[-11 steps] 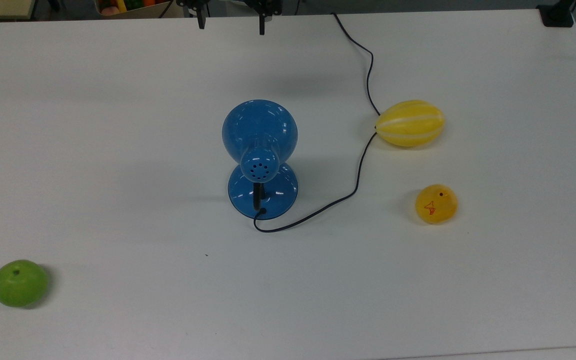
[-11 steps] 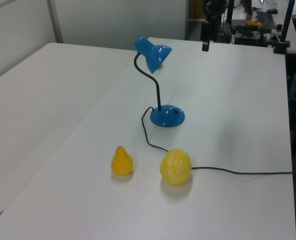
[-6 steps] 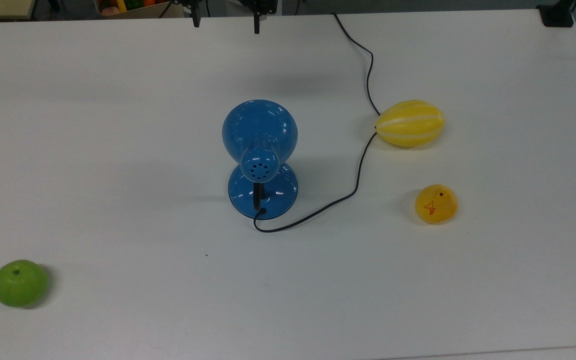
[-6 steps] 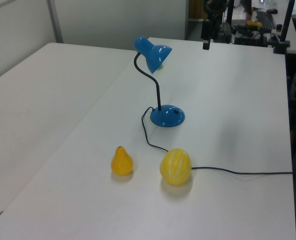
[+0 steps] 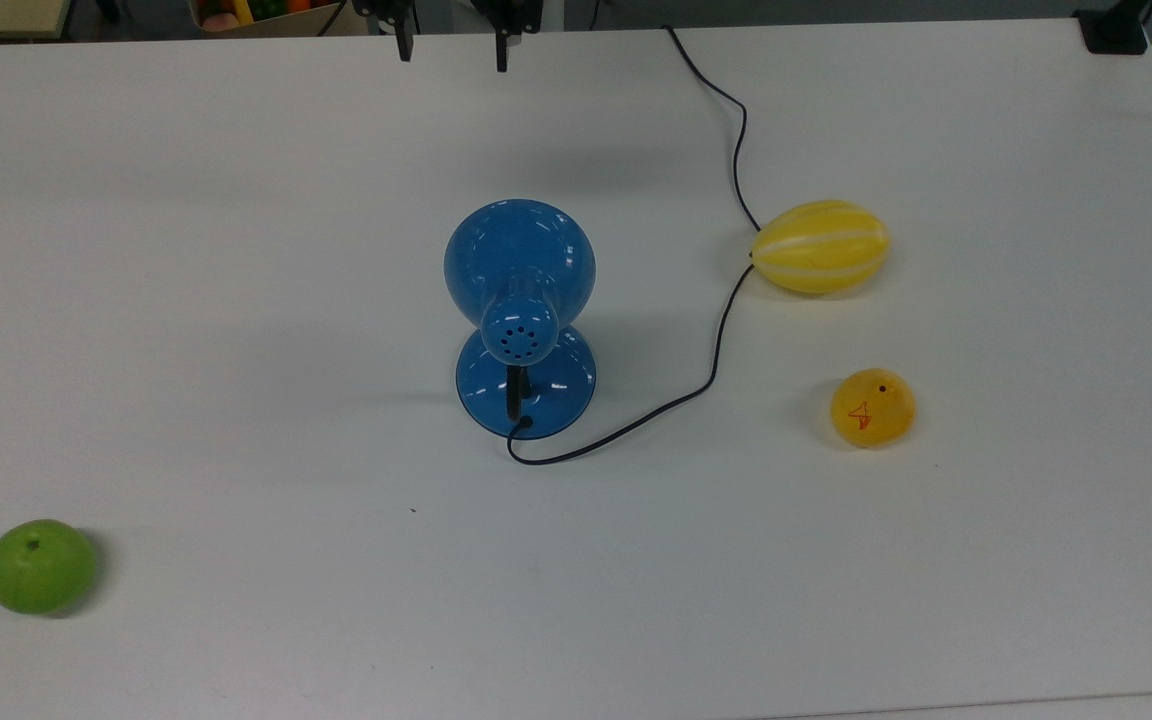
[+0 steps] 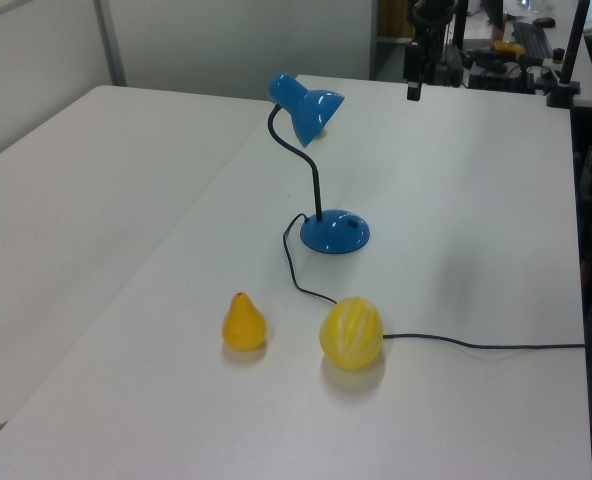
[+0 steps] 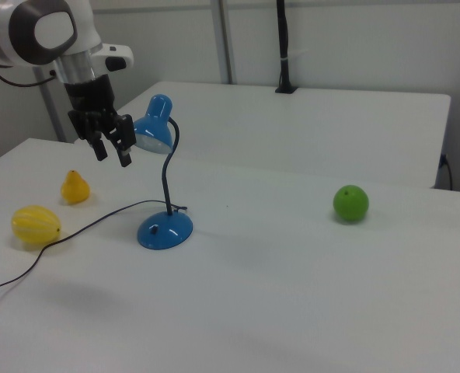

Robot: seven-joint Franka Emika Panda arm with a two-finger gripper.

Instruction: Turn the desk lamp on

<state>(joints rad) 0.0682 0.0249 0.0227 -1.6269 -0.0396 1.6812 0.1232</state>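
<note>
My pincer (image 7: 112, 153) is hanging in the air with the two black fingers spread wide, nothing between them and touching nothing. In the top view the fingertips (image 5: 403, 48) poke in at the upper edge, well apart from the lamp (image 5: 521, 318).

The lamp sits about mid-table (image 5: 236, 300). Its neck (image 7: 168, 167) rises roughly upright from the round base (image 7: 165, 230), then curves over. In the right view the dome shade (image 7: 154, 127) opens down and toward the right view's left, my pincer's side. In the top view the shade points toward the upper edge, with the perforated cap (image 5: 519, 333) behind it.

Shade and base are glossy blue, the neck is a thin black bendy tube. A thin black cord (image 5: 718, 340) snakes off the base past a yellow striped melon (image 5: 819, 246), smooth and oval. There's also a small yellow pear (image 5: 872, 406) near it and a round green apple (image 5: 40, 565) far off by itself. The table is plain matte white.
</note>
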